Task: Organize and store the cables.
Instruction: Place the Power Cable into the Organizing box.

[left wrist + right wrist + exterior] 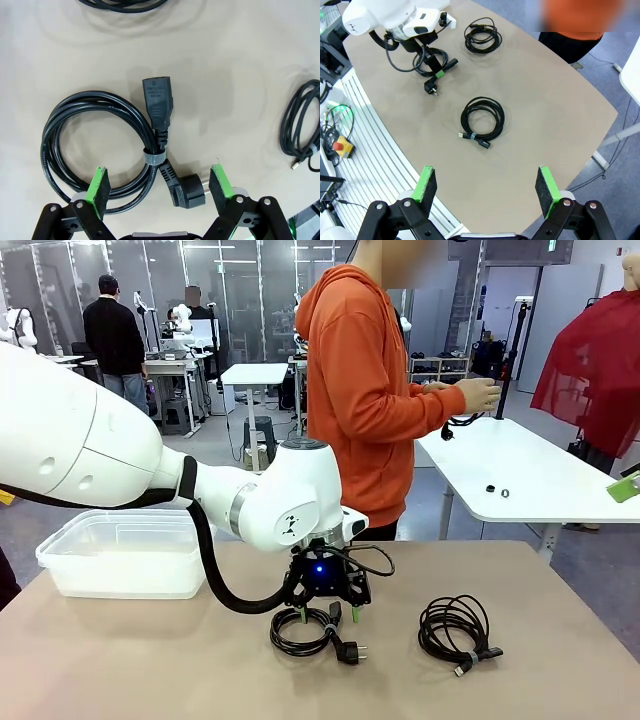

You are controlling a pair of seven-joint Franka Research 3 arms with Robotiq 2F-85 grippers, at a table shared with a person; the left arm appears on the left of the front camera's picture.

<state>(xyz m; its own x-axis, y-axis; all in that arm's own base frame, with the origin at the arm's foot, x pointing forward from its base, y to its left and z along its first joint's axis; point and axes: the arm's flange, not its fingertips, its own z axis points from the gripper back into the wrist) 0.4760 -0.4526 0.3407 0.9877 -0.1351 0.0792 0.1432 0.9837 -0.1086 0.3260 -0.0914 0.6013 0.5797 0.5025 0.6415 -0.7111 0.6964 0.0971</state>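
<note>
Cables first: the left gripper (159, 172) is hanging right over a coiled black power cord (100, 100), green pads standing wide apart and gripping nothing. One pad is sitting above the coil's bound strands, the other just outside the black angled plug (187, 192). That straddle is looking deliberate, because the grey tie (154, 157) is bunching the loops there, so a pinch at that spot should be lifting the whole bundle at once. The cord is lying flat on the beige tabletop (150, 670), with bare surface all round it. A second tied black coil (455, 628) is resting well apart toward the robot's right, and a third (482, 35) is lying near the left arm — neither is crowding the descent. The clear plastic bin (120, 555) is sitting on the robot's left toward the far edge, with open table between. The right gripper (486, 180) is hovering high over the table's curved rim, jaws fully spread and empty — well out of the way.
</note>
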